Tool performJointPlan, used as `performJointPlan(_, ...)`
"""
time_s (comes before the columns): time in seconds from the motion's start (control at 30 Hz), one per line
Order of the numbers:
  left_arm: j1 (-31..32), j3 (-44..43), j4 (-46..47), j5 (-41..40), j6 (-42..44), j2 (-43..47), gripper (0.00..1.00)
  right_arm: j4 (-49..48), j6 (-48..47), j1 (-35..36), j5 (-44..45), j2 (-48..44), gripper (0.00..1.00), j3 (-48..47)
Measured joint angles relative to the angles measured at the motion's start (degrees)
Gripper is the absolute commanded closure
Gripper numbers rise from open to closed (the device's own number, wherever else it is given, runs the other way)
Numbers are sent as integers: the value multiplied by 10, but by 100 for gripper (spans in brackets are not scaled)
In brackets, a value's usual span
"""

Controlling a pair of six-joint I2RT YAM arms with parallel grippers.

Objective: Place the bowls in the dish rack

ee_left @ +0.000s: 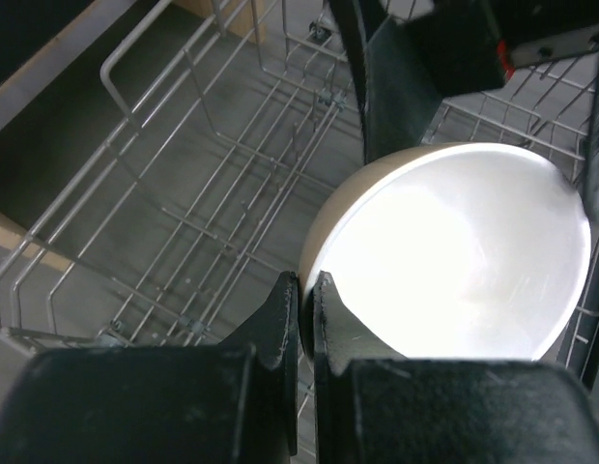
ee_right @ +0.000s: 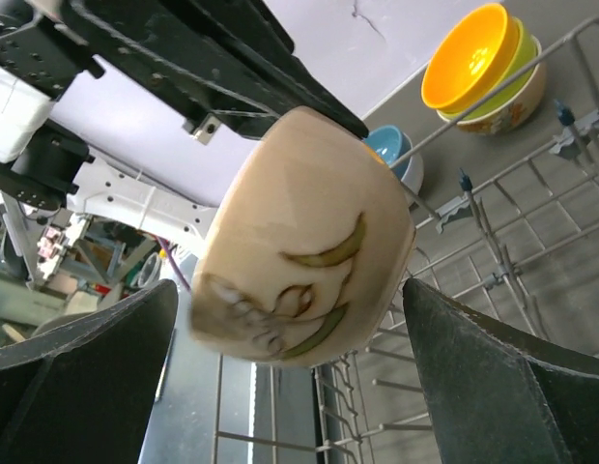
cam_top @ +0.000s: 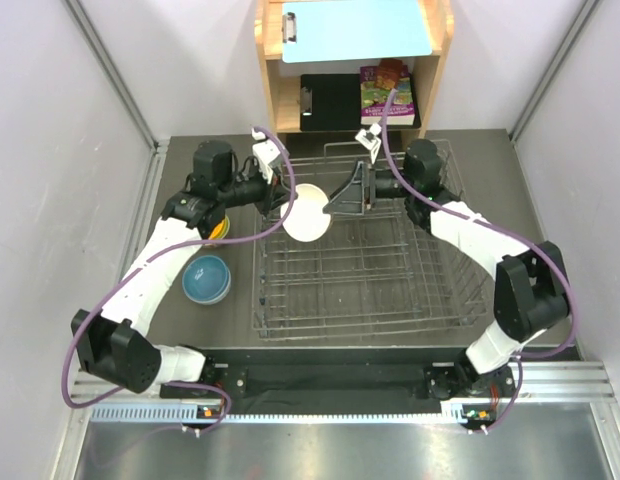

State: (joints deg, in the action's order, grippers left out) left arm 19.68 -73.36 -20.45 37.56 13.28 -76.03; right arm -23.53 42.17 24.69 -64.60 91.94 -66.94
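Your table (cam_top: pixel 228 326) carries the rack (cam_top: pixel 370 282), which fills most of its middle and right. A wooden shelf (cam_top: pixel 270 92) stands past the table's far edge.

Both arms reach in over the far half of the rack, the left one from the left side and the right one from the right side.

Off the rack's left side, a stack (ee_right: pixel 493 72) of three bowls sits on the table near its far-left corner. The orange bowl (ee_right: pixel 469 53) is on top, the lime bowl (ee_right: pixel 521 46) is under it, and a patterned one is at the bottom. The blue bowl (cam_top: pixel 207 278) sits in a paler bowl on the table, nearer to you than the stack and just beside the rack's left wall.

The beige bowl (cam_top: pixel 308 213) is over the far-left part of the rack, tipped over so its white inside faces up toward the top camera. It hangs clear above the wires.

Your left gripper (ee_left: pixel 306 285) has its jaws pinched tight on that bowl's rim, one finger inside and one outside, with almost no gap between them.

Your right gripper (ee_right: pixel 290 290) has its jaws spread as wide as they go, one on each side of the beige bowl's outer wall. There is a visible gap on both sides, so it grips nothing.
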Motion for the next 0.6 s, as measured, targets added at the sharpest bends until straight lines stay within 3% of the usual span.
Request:
performJointPlan(0.27,11,1,12,3,-13,1,100,78,-48,24,1,17,0,-30)
performJointPlan(0.6,16,1,10,-5,-11,2,100,42,-5,40,-20,42,3,-32)
